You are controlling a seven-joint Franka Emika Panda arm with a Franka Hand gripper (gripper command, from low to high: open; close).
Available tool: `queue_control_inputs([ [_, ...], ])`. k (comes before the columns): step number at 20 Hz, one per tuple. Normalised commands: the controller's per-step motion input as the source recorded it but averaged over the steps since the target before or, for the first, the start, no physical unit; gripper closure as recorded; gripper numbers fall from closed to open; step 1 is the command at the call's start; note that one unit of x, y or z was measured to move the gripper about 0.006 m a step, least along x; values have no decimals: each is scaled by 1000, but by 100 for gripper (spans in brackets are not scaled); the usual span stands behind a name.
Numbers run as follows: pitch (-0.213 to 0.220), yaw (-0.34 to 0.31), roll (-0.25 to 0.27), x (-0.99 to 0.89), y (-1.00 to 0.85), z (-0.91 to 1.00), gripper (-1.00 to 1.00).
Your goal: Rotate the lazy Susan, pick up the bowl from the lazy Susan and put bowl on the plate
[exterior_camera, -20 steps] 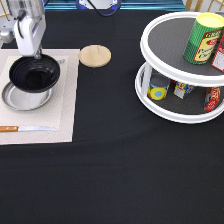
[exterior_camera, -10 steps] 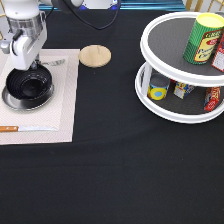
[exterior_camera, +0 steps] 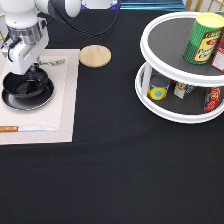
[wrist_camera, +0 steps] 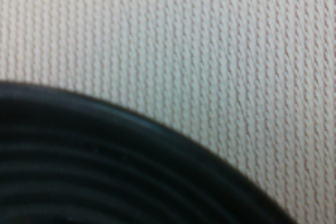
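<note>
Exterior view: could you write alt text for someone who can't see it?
A robot's gripper hangs at the rim of a black bowl sitting on a plate on a pale placemat, at the view's left. At right, a two-tier lazy Susan holds cans.

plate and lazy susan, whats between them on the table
In the exterior view, the wooden coaster lies between the plate and the lazy Susan, nearer the top; the rest is bare black tablecloth.

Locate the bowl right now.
The bowl is at the exterior view's left, sitting on the plate on the pale placemat, with the gripper at its rim; it is off the lazy Susan at the right.
</note>
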Motion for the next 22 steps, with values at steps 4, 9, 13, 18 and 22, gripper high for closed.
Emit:
queue_control_inputs([
  [4,97,22,9,120,196,760,-100],
  [9,105,113,-36,277,427,989,-100],
  [13,161,188,-39,334,474,1000,-100],
  [18,188,209,-62,300,421,919,-100],
  [22,63,11,-25,43,81,102,-100],
])
